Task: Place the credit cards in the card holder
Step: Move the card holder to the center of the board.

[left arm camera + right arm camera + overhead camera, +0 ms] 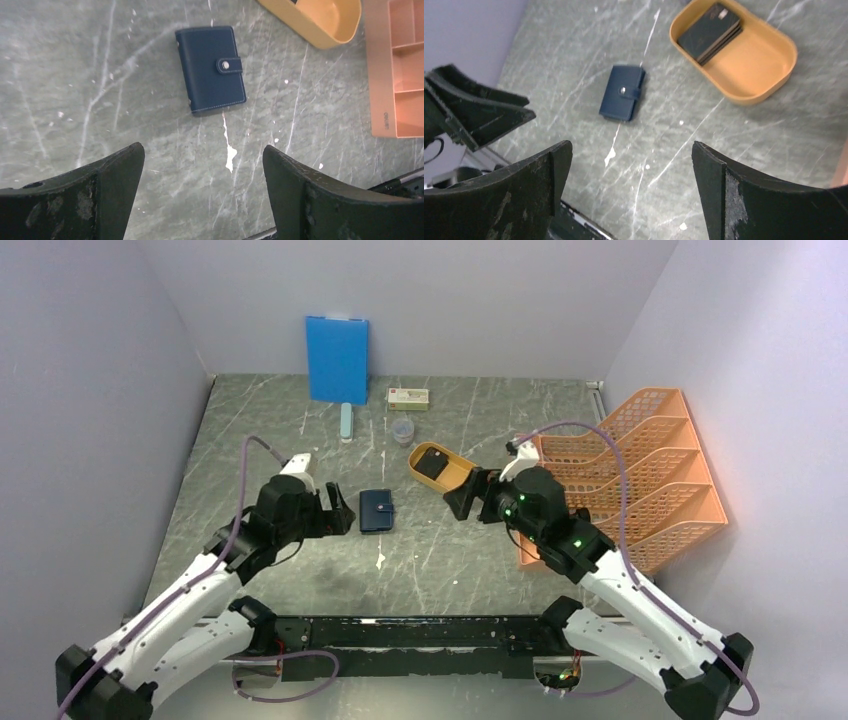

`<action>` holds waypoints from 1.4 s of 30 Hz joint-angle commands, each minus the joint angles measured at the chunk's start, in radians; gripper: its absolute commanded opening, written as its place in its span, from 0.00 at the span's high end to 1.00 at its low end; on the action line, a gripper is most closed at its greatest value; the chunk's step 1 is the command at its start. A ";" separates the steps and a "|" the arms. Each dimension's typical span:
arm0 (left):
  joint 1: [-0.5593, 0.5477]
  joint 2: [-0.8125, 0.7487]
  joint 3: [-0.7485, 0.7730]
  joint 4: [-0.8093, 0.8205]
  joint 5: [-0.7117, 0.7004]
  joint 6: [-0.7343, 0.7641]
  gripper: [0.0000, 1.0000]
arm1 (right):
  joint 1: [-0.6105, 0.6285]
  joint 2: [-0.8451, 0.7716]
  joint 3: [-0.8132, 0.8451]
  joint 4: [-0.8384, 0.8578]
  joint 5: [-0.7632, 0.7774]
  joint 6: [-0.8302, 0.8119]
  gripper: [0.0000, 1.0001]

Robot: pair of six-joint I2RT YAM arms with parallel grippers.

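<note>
- Fingers (pixel 112 185) of the left gripper (pixel 345 510) stand wide apart with nothing between them. It is held above the table (pixel 450 560), just left of the card holder (pixel 377 510) and pointing toward it.
- Fingers of the right gripper (pixel 463 498) are spread just as wide and are also empty. This gripper hangs by the near end of the yellow-orange tray (pixel 756 67).
- Between the two grippers, the card holder lies flat on the table, nearer the left one. It is folded shut, with its clasp tab snapped across the front cover.
- Inside the tray, a stack of dark cards (pixel 710 31) rests at the far end. The tray sits to the right of the card holder and beyond it, with bare table between them.
- Along the right side of the table stands an orange file rack (pixel 650 470).
- At the back wall a blue board (pixel 337 358) leans upright. A small box (pixel 408 397), a clear cup (pixel 402 430) and a pale stick (pixel 346 422) lie in front of it.
</note>
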 commanded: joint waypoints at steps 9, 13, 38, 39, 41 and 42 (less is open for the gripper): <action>-0.027 0.240 -0.057 0.194 0.122 -0.074 0.12 | 0.228 0.139 -0.083 0.102 0.093 0.105 0.12; -0.040 0.353 -0.038 0.243 0.069 -0.073 0.13 | 0.254 0.190 -0.102 0.155 0.105 0.139 0.15; -0.025 0.333 -0.010 0.161 -0.063 -0.229 0.17 | 0.219 0.722 0.010 0.477 0.068 0.357 0.41; -0.024 0.305 -0.008 0.139 -0.070 -0.226 0.17 | 0.214 0.741 0.013 0.493 0.061 0.366 0.41; -0.022 0.246 -0.009 0.111 -0.079 -0.212 0.17 | 0.209 0.782 0.024 0.510 0.054 0.376 0.42; -0.021 0.228 -0.012 0.097 -0.086 -0.206 0.17 | 0.206 0.801 0.030 0.515 0.049 0.380 0.42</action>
